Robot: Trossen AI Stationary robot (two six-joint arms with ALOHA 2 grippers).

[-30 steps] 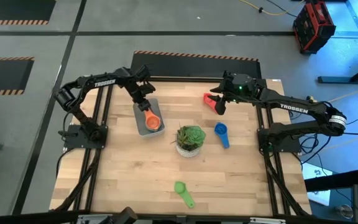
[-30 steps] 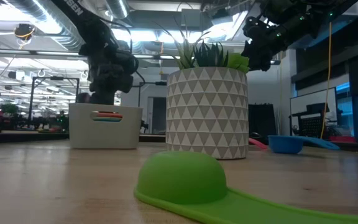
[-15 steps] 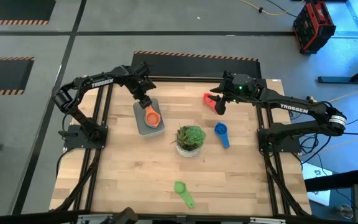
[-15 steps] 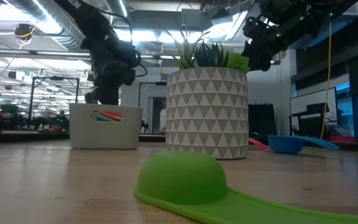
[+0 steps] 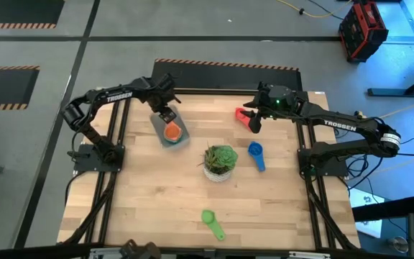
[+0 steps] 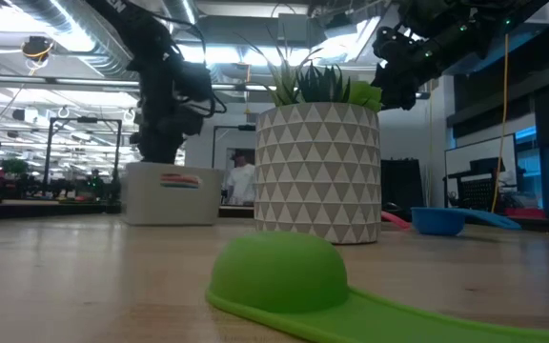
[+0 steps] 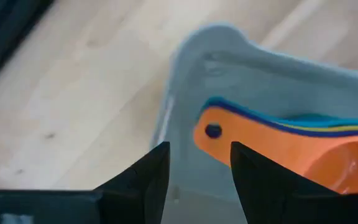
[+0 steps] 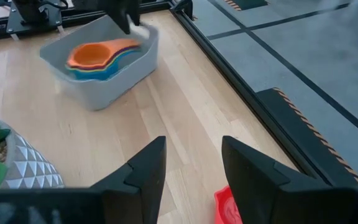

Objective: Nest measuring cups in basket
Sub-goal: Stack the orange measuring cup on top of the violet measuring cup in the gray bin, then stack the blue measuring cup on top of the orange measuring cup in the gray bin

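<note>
Basket [image 5: 169, 131] shifted by left gripper [image 5: 165, 115].

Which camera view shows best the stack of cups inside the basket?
The right wrist view: the stack of cups shows whole in the basket, orange on top. The left wrist view shows only the handles and part of the orange bowl, the high view only the orange top, and the low view coloured edges through the wall.

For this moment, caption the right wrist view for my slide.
Right tool open over wood; red cup below, basket of nested cups beyond.
</note>
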